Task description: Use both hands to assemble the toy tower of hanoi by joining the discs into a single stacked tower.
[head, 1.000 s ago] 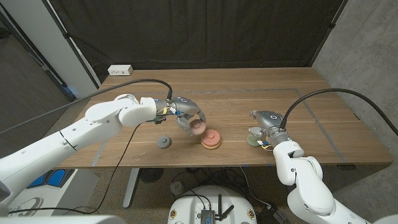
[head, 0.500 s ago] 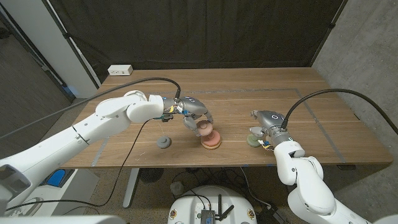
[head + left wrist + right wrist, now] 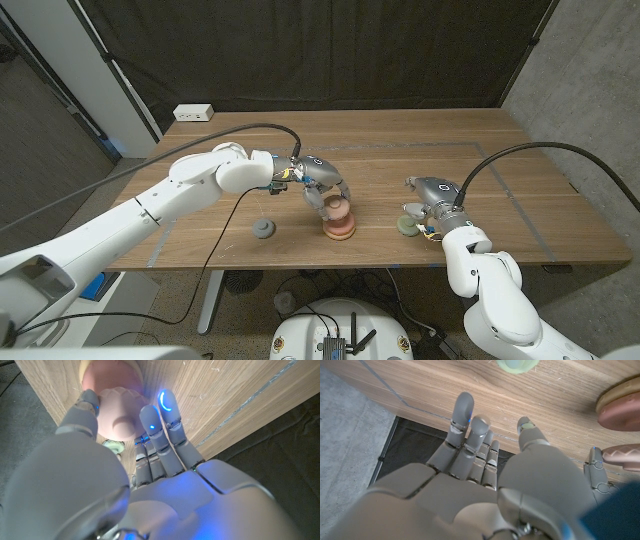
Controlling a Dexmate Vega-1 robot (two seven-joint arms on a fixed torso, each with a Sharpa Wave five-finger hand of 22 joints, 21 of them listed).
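Holding the pink disc [image 3: 338,208] by its rim in left hand [image 3: 322,191] fingers [image 3: 167,406], mid-frame over the stack [image 3: 339,229]. Looking light, rigid and scalloped-sided, so likely needing a level, rim-wise grip. Keeping right hand [image 3: 428,203] fingers [image 3: 464,409] apart, empty, beside the green disc [image 3: 407,225].

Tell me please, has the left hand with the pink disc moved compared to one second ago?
Yes. The left hand, holding the pink disc, has moved toward the robot's right, from beside the stack to directly above it. The grey disc stayed put.
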